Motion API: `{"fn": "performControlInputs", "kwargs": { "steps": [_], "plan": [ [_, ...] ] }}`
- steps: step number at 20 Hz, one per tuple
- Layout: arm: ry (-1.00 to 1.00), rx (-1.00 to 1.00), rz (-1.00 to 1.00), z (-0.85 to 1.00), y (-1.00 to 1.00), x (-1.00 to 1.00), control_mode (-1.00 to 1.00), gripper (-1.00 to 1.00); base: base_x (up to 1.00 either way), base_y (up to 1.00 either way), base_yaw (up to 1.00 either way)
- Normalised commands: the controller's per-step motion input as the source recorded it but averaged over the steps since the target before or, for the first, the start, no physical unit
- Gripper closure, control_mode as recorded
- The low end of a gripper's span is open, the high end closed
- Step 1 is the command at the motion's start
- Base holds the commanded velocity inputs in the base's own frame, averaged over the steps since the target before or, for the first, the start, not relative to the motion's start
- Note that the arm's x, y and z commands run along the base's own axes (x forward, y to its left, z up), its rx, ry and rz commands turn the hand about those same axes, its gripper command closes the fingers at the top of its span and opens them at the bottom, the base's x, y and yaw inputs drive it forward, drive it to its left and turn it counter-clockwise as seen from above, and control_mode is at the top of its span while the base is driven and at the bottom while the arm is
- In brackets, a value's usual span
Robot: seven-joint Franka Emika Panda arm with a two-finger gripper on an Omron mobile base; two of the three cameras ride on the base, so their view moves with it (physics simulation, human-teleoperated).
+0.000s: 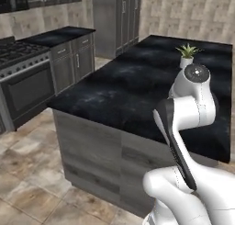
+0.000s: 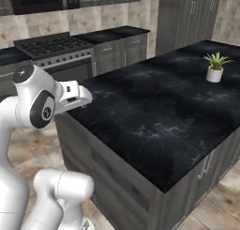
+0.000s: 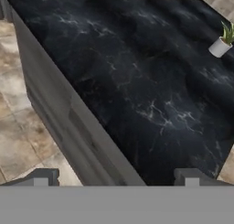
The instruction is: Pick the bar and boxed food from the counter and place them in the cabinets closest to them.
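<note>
The two-finger gripper (image 3: 116, 178) is hanging wide open and empty above the near edge of the black white-veined marble counter (image 3: 137, 81), whose one item is a small potted plant (image 3: 222, 41) toward the far end. Neither bar nor boxed food is lying here, so the base probably needs driving on before any reach.

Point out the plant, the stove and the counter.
plant (image 2: 215, 67): right base view, white pot.
stove (image 2: 49, 45): right base view, burner top.
counter (image 1: 124, 88): left base view, bare black top.
</note>
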Motion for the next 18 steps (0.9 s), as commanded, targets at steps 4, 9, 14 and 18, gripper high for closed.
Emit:
{"fn": "performControlInputs", "kwargs": {
  "steps": [4,9,14,18],
  "plan": [
    [0.0,0.0,0.0,0.0,0.0,0.0,1.0,-1.0,0.0,-0.16,-0.34],
    [0.0,0.0,0.0,0.0,0.0,0.0,1.0,-1.0,0.0,-0.15,-0.33],
    [0.0,0.0,0.0,0.0,0.0,0.0,1.0,-1.0,0.0,-0.14,-0.33],
    [0.0,0.0,0.0,0.0,0.0,0.0,1.0,-1.0,0.0,-0.14,-0.32]
  ]
}}
